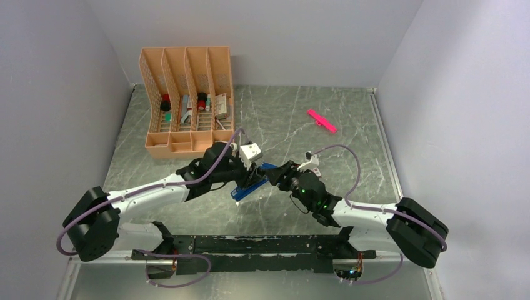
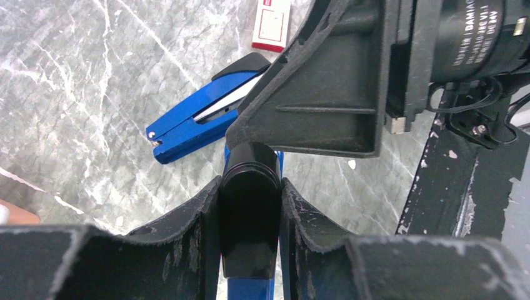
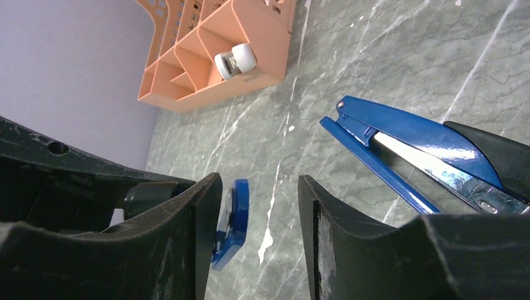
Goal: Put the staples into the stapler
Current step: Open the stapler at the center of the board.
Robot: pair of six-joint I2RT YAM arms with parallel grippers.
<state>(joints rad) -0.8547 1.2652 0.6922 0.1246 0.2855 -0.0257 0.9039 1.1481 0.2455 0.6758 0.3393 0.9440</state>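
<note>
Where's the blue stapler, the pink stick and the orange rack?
blue stapler [image 2: 181, 131], left wrist view, on its blue arm.
pink stick [image 1: 322, 120], top view, on its middle.
orange rack [image 1: 167, 149], top view, on its low front wall.

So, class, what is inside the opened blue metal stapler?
A shiny silver rail shows between the blue metal stapler's spread arms; its rear hides under the black plastic cover.

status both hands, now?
Left hand: closed on a black and blue object.
Right hand: open, holding nothing.
</note>
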